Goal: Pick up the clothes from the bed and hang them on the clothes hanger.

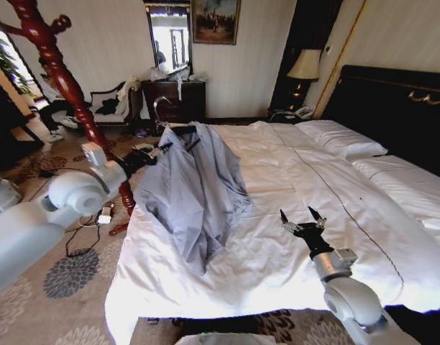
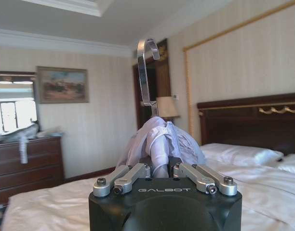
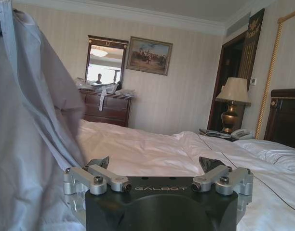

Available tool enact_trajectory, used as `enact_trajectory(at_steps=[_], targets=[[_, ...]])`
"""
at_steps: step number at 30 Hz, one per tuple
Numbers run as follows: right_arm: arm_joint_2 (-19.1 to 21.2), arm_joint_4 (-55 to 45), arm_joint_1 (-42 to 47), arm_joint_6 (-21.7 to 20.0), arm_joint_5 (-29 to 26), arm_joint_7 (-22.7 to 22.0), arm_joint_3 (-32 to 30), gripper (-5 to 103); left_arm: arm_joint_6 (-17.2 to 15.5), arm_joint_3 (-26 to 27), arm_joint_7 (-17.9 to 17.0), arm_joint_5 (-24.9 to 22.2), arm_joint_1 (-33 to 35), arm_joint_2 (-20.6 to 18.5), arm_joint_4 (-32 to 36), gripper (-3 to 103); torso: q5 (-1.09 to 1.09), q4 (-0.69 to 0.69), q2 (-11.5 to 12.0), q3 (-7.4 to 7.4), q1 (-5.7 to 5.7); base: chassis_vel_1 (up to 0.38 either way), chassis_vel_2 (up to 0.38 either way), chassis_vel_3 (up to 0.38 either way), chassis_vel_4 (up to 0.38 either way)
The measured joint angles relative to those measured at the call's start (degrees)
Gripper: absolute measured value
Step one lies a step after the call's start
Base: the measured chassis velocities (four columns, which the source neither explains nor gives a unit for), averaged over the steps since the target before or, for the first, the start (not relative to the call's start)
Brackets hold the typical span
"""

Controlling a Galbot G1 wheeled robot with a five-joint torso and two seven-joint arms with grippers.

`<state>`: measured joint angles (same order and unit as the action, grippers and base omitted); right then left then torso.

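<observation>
1. The left gripper is raised over the far-left corner of the bed, at the shoulder of the shirt. In the left wrist view its fingers are drawn in and clamped on a bunch of pale cloth at the shirt's collar.
2. The clothes hanger sits inside the shirt's neck. Its silver hook stands straight up from the bunched collar, directly above the left gripper's closed jaws.
3. The shirt hangs from that held point. It spreads down and toward the near side of the bed, its lower part trailing onto the white duvet.
4. The right gripper hovers low over the duvet, to the right of the shirt's hem and apart from it. Its jaws are spread wide with nothing between them; in the right wrist view the shirt's cloth hangs just beside it.
5. A dark red wooden coat stand rises at the left, beside the bed and behind the left arm.
6. A dark dresser with a mirror stands against the far wall, a framed painting hanging beside the mirror.
7. A lamp stands near the black headboard, and white pillows lie below it.
</observation>
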<state>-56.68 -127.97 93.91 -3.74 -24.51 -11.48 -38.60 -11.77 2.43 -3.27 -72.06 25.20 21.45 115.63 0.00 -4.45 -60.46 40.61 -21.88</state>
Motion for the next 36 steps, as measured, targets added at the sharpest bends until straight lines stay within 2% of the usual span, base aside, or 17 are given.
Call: enact_trajectory(at_steps=[9, 24, 30, 36], targets=[[0.04, 0.01, -0.09, -0.06, 0.01, -0.05, 0.08, 100, -0.43, 1.66, -2.03, 1.5, -2.14, 2.01, -2.0, 15, -0.01, -0.02, 0.0, 0.0, 0.0, 0.0, 0.0, 0.0, 0.0], [0.09, 0.05, -0.16, -0.11, 0.01, -0.11, 0.14, 100, -0.8, 3.46, -3.16, 1.78, -7.51, 0.08, -7.14, 15, -0.02, -0.01, 0.01, 0.0, 0.0, 0.0, 0.0, 0.0, 0.0], [0.1, 0.05, -0.17, -0.11, 0.01, -0.12, 0.16, 100, -1.33, 1.41, -3.72, 0.69, -13.15, 1.19, -11.75, 15, 0.0, -0.02, 0.01, 0.0, 0.0, 0.0, 0.0, 0.0, 0.0], [0.1, 0.06, -0.18, -0.11, 0.01, -0.13, 0.17, 100, -1.71, -2.77, -3.92, 0.71, -19.73, 4.57, -18.38, 15, 0.0, -0.02, 0.01, 0.0, 0.0, 0.0, 0.0, 0.0, 0.0]])
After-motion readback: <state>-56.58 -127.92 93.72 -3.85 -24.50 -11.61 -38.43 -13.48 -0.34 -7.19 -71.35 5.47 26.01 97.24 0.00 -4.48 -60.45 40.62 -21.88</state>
